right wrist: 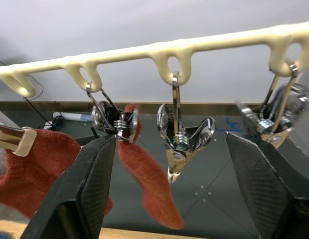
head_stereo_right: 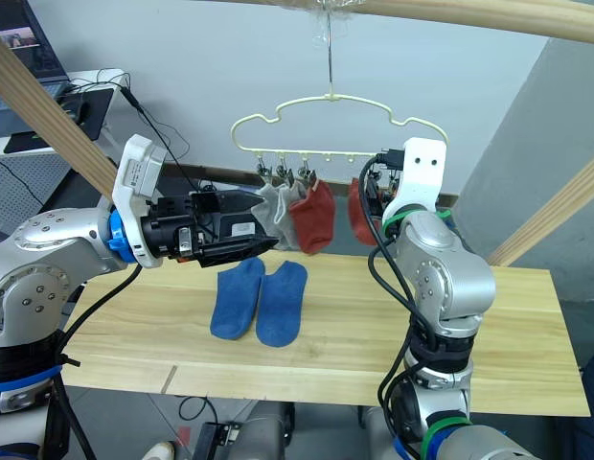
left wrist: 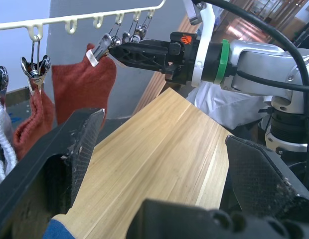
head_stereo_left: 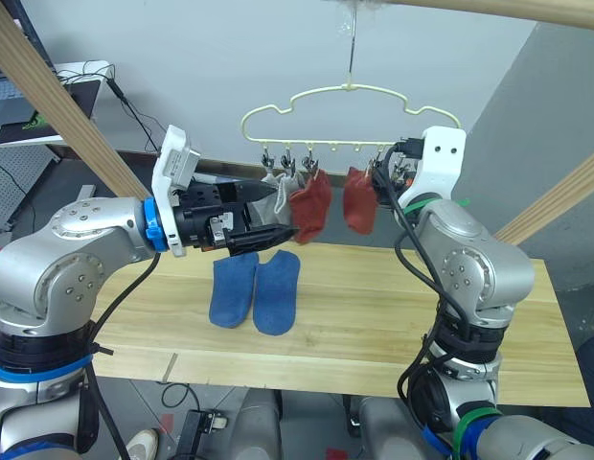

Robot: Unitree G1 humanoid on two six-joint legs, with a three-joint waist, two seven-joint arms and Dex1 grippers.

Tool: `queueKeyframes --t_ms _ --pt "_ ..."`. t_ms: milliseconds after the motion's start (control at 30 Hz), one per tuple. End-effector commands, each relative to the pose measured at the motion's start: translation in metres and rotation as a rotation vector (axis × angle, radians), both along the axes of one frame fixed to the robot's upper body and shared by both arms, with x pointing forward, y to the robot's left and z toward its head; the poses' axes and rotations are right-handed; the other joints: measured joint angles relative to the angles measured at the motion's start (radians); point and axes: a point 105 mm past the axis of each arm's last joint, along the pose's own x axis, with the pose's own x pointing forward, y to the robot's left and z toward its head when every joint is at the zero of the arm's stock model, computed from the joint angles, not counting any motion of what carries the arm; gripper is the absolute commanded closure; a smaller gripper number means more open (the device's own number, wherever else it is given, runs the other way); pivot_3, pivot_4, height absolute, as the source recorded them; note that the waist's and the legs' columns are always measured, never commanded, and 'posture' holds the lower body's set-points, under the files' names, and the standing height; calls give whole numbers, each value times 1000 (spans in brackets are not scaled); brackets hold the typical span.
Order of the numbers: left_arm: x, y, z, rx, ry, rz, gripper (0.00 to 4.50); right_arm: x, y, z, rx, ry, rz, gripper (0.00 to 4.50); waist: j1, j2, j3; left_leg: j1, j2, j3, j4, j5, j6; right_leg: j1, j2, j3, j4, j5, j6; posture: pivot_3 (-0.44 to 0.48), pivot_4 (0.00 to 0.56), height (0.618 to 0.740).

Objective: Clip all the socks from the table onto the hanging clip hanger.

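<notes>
Socks [head_stereo_left: 256,290], two blue, lie near the table's [head_stereo_left: 393,326] back edge. My left claw [left wrist: 159,164] and right claw [right wrist: 169,164] are spread, empty. Bumping the hanger [head_stereo_left: 350,105] could swing it and shake the red socks [head_stereo_left: 311,211] loose.

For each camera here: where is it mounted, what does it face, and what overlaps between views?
Left and right eye views: head, looking down over both arms at the table, two blue socks and the clip hanger.
Left wrist view: along the open left hand, across the table to the right hand.
Right wrist view: between the open right hand at an empty clip.
Shared: hanger, rust red socks.
</notes>
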Motion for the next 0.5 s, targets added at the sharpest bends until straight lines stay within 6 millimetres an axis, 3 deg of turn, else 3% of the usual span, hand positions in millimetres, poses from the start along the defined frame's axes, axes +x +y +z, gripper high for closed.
queueKeyframes --t_ms 33,133,200,500 --pt "-5 1 11 -7 -59 -1 7 -1 -3 17 -2 -75 -15 772 0 0 0 0 0 0 0 0 0 0 0 0 0 0 0 63 262 740" --pt "-5 1 10 -6 -57 2 7 -2 -4 17 0 -77 -22 1289 0 0 0 0 0 0 0 0 0 0 0 0 1 0 0 61 266 740" --pt "-4 1 10 -8 -55 2 7 -2 -4 17 0 -74 -20 1970 0 0 0 0 0 0 0 1 0 0 0 0 1 0 0 58 265 740" --pt "-2 -1 10 -13 -57 2 7 -3 -3 15 4 -66 -6 1970 0 0 0 0 0 0 0 1 1 0 0 0 2 0 0 51 263 740"
